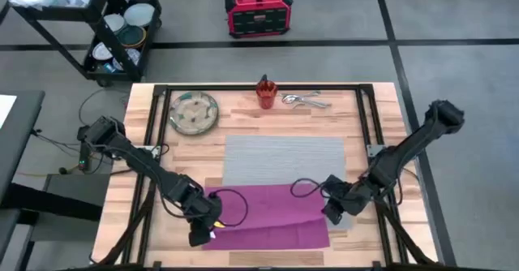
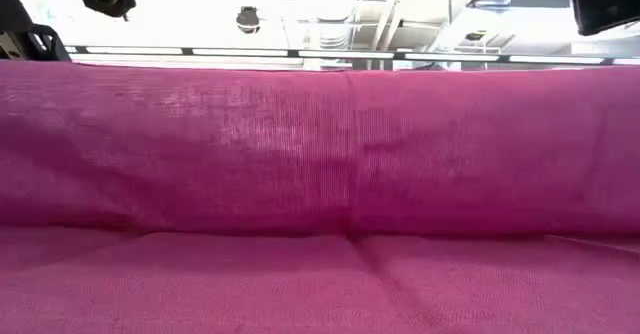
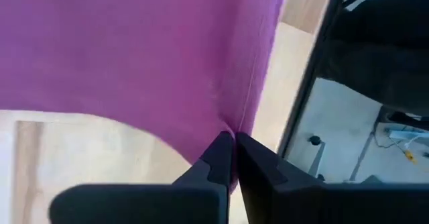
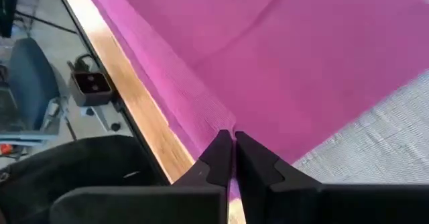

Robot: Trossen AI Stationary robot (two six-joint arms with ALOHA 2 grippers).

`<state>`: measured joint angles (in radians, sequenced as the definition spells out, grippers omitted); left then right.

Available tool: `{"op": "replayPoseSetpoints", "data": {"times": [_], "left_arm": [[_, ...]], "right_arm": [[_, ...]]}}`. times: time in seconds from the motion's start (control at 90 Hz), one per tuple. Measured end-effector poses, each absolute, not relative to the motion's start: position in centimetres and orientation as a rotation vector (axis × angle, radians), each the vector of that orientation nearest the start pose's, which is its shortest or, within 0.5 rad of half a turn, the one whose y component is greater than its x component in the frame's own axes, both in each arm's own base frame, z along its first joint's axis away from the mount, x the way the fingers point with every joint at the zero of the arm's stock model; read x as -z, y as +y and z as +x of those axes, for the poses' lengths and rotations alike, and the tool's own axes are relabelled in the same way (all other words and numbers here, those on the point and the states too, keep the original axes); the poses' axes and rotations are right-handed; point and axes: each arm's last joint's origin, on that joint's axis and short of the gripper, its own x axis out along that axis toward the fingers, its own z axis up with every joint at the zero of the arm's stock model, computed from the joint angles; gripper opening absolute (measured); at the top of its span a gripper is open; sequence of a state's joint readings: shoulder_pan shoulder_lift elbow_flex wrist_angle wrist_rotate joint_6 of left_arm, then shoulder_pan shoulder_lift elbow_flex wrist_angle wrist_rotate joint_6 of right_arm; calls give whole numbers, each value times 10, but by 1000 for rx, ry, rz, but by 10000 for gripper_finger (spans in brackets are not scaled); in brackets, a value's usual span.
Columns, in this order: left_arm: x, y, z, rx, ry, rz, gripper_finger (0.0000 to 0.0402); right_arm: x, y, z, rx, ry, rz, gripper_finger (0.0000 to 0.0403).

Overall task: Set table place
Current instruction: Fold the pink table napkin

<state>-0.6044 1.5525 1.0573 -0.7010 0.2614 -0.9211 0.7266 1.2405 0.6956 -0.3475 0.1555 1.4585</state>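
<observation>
While both grippers, left gripper (image 1: 203, 232) and right gripper (image 1: 334, 212), pinch the napkin (image 1: 268, 216) at six o'clock on the table (image 1: 381, 109), plate (image 1: 194, 113) waits at half past ten, cup (image 1: 266, 93) and cutlery (image 1: 306, 101) near twelve, unplaced; the mat (image 1: 284, 159) lies centred.
</observation>
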Motion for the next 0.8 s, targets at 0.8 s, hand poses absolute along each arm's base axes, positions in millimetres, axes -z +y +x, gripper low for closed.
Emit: {"op": "replayPoseSetpoints", "data": {"times": [0.8], "left_arm": [[-222,-230,206,301,1484,-689,144]], "right_arm": [[-182,237,145,-51,1105,1218,164]]}}
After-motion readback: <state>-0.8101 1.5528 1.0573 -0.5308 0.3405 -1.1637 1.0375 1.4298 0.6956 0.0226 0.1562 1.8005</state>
